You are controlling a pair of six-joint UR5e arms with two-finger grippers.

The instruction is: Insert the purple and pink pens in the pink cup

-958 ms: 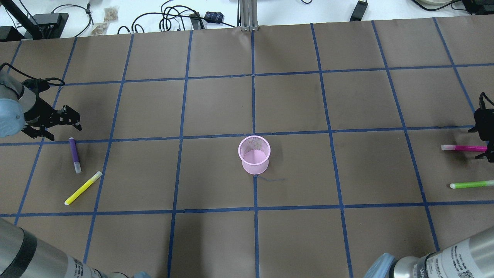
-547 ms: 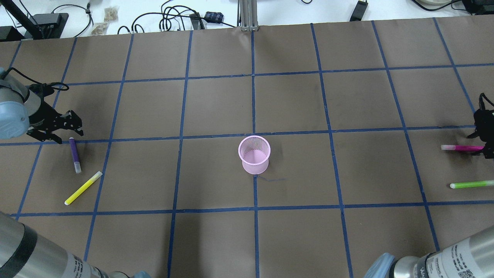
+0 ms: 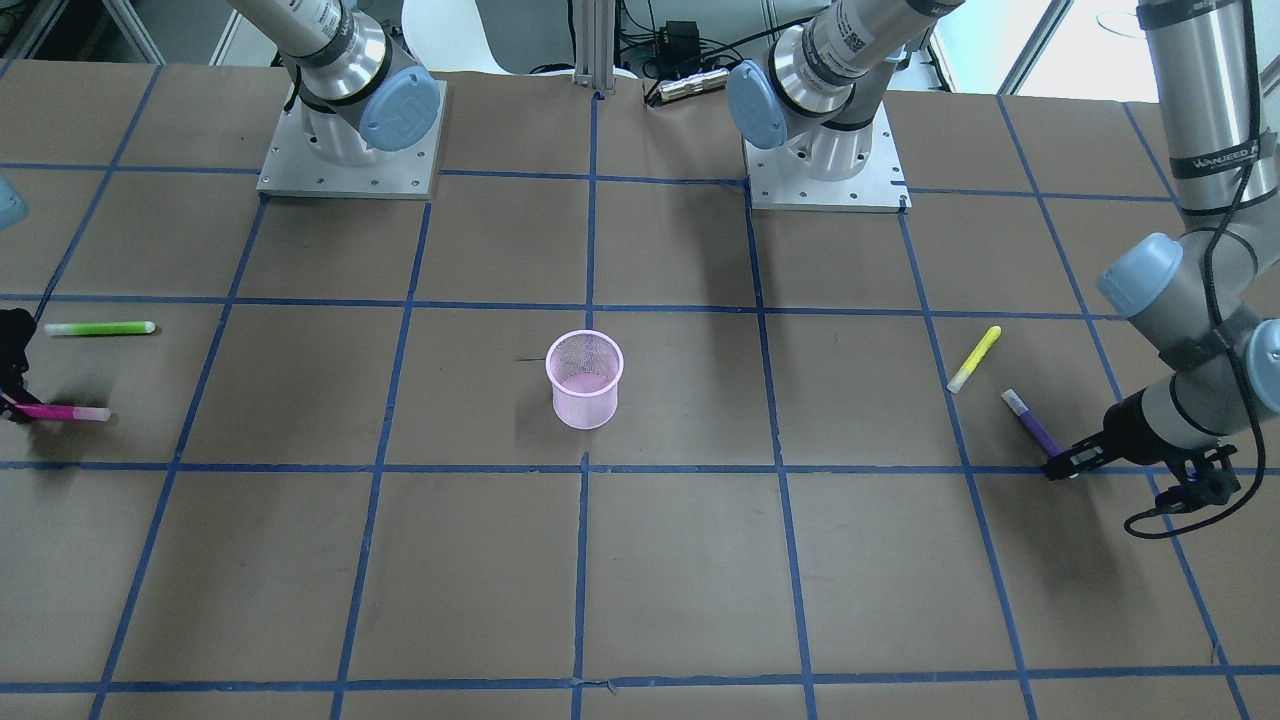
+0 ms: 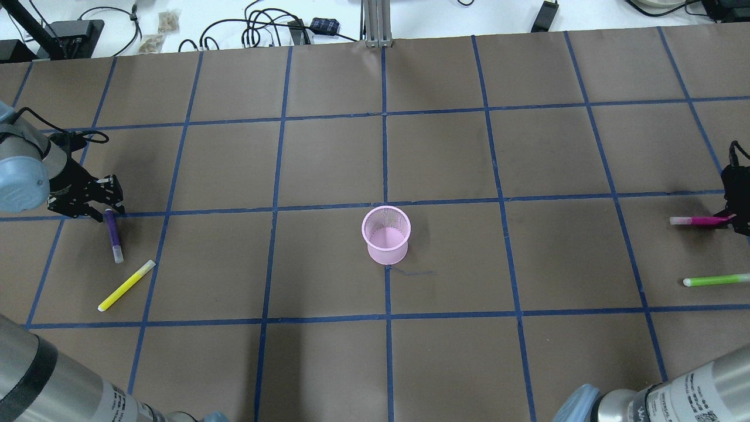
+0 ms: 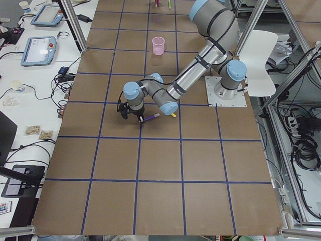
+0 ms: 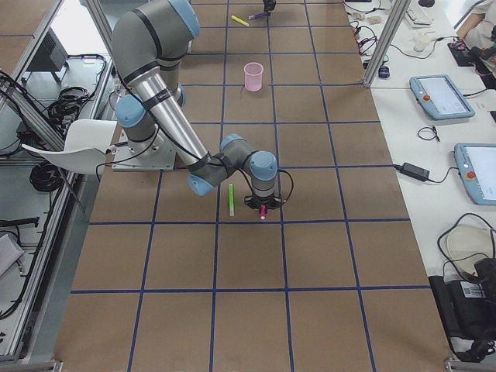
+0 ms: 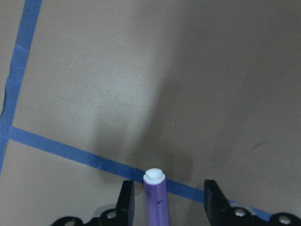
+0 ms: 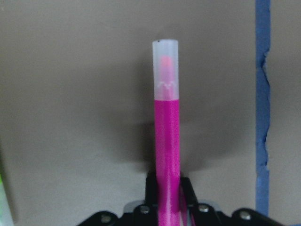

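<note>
Over blue-gridded brown table (image 4: 328, 158), left end effector (image 7: 168, 190) gapes; right one (image 8: 168, 182) grips pink pen (image 8: 167, 117).

The table (image 4: 328, 164) is covered in matt brown paper, faintly scuffed, and ruled with smooth blue tape (image 4: 385, 158). The pink cup (image 4: 385, 234) is fine mesh, see-through at the wall. The pink pen (image 8: 167, 141) is glossy plastic with a translucent cap, and the purple pen (image 7: 156, 202) is smooth plastic with a white end. The left arm (image 3: 1200, 90) shows brushed metal tubes — its joint caps look like pale blue plastic.

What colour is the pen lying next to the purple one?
Yellow pen, clearest in the overhead view.
</note>
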